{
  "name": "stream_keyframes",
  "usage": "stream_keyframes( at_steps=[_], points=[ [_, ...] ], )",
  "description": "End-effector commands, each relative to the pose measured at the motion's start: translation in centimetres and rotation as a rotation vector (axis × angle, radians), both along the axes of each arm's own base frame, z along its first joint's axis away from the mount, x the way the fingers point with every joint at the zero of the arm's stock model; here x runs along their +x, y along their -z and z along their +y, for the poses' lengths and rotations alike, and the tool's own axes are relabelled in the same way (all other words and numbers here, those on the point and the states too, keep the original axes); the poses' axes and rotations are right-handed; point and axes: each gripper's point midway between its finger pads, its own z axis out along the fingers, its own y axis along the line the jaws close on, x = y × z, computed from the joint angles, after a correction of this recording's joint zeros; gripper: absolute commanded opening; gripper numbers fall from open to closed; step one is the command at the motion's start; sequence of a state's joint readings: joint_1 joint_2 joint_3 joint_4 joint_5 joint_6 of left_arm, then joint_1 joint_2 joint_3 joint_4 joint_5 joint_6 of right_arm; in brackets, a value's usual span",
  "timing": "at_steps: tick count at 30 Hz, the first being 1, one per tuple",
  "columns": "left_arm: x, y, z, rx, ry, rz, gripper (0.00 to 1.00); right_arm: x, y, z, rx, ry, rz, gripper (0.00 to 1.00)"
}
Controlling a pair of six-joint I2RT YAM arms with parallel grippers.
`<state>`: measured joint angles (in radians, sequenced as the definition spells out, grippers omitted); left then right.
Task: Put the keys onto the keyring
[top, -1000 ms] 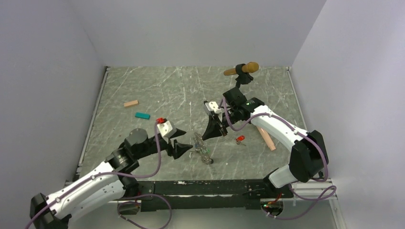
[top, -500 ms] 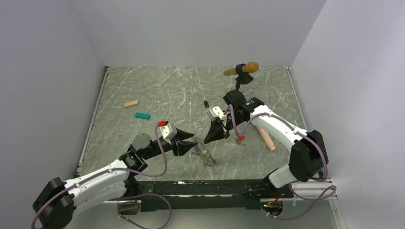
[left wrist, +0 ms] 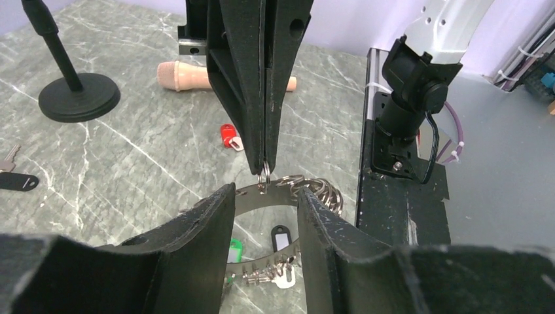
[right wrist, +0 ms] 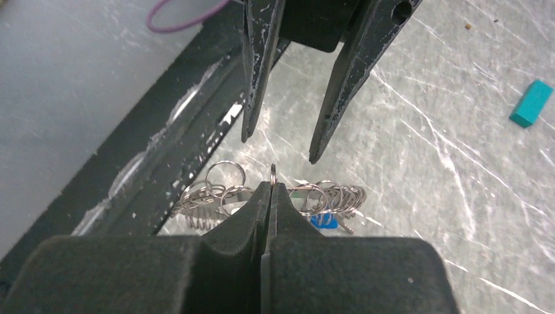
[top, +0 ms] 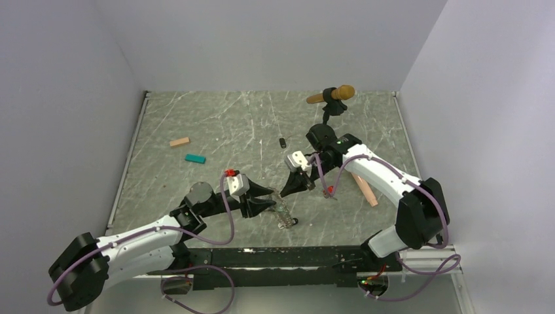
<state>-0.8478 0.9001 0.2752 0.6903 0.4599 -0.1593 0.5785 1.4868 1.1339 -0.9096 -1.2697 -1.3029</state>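
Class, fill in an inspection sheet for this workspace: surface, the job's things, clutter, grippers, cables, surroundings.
Surface: grey marbled table; no spills seen.
Job's things: keyring, already carrying tagged keys, hangs in the air from the right gripper. A red-tagged key and a black-tagged key lie loose on the table.
Clutter: tan block, teal block, pink microphone, microphone on a stand.
Grippers: right gripper has its jaws shut on a small ring of the keyring. Left gripper faces it with jaws apart, holding nothing.
Cables: purple cables run along both arms.
Surroundings: plain pale walls on three sides; black rail at the near edge.
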Motion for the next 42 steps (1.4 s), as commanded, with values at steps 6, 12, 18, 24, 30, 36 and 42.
stream_keyframes(
  at_steps=[6, 12, 18, 24, 30, 36, 42],
  points=[
    [0.6, -2.0, 1.2, 0.036, -0.062, -0.134, 0.46, 2.3, -3.6, -1.1, -0.016, -0.108, -0.432, 0.01],
    [1.7, -3.4, 3.4, 0.106, -0.167, -0.26, 0.46, 3.1, -3.7, -1.1, -0.106, -0.174, -0.565, 0.0],
    [2.3, -5.2, 3.0, 0.094, -0.172, -0.317, 0.45, 2.4, -4.1, -0.3, -0.116, -0.215, -0.575, 0.0],
    [2.2, -5.5, 1.1, 0.099, -0.096, -0.317, 0.37, 1.9, -4.9, 0.4, -0.113, -0.228, -0.562, 0.0],
    [2.1, -5.0, 0.3, 0.098, -0.076, -0.308, 0.35, 1.7, -5.1, 0.4, -0.113, -0.231, -0.55, 0.0],
    [1.9, -5.0, -0.1, 0.074, -0.072, -0.288, 0.33, 1.7, -5.4, 0.6, -0.108, -0.223, -0.537, 0.0],
    [1.5, -5.2, -1.0, 0.056, -0.064, -0.28, 0.32, 1.6, -6.1, 1.1, -0.094, -0.181, -0.486, 0.0]
  ],
)
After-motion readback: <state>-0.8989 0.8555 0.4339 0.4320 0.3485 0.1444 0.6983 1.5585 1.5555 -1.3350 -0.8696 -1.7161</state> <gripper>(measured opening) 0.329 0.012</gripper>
